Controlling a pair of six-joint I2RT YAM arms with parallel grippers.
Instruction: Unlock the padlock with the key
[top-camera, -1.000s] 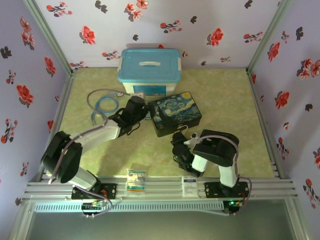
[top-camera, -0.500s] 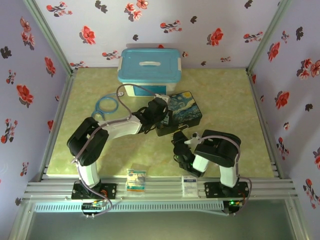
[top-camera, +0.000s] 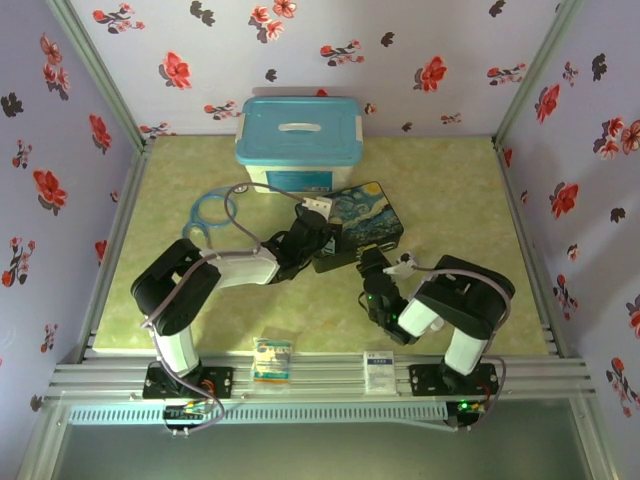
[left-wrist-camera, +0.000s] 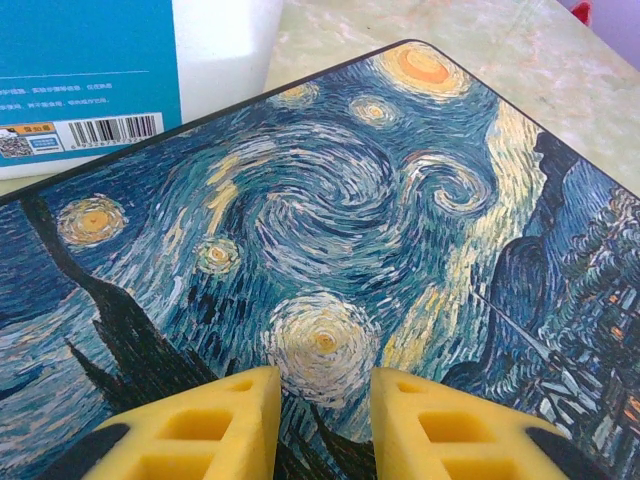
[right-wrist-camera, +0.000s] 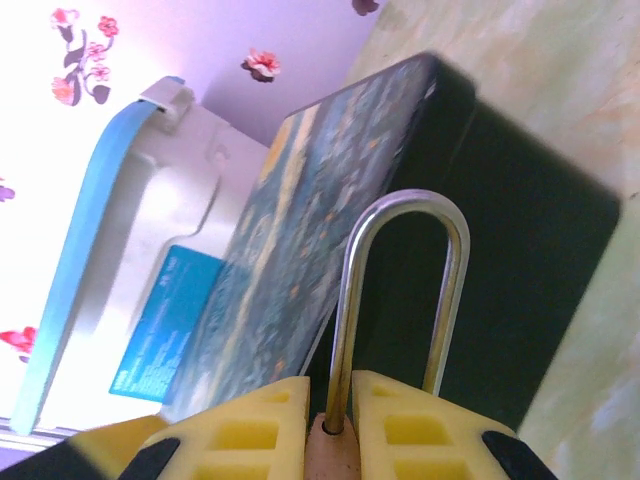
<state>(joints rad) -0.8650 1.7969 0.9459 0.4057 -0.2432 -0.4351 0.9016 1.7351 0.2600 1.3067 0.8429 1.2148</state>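
Flowered walls close the mottled green surface (top-camera: 470, 190) in on its left, far and right sides. Its right half lies bare, and so does a strip along the near edge in front of the arms. At the far edge stands a white plastic bin (top-camera: 298, 135) with a smooth blue lid. Just in front of it, near the middle, lies a flat dark box (top-camera: 365, 225) with rounded corners, its lid painted in swirling night-sky blues and yellows. A loop of blue cable (top-camera: 208, 212) rests towards the left edge, and two small packets (top-camera: 271, 358) sit on the metal rail at the near edge.

Our left hand (left-wrist-camera: 322, 400) hangs over the painted lid. Its ribbed yellow fingers (left-wrist-camera: 235, 425) stand a narrow gap apart with nothing between them. Our right hand (right-wrist-camera: 333, 395) is clamped on the padlock (right-wrist-camera: 345, 320): the brass body is pinched between the yellow pads, and the thin, shiny silver shackle rises in a closed U towards the box's dark near wall. From above, this hand (top-camera: 375, 265) sits just beside the box's near edge.
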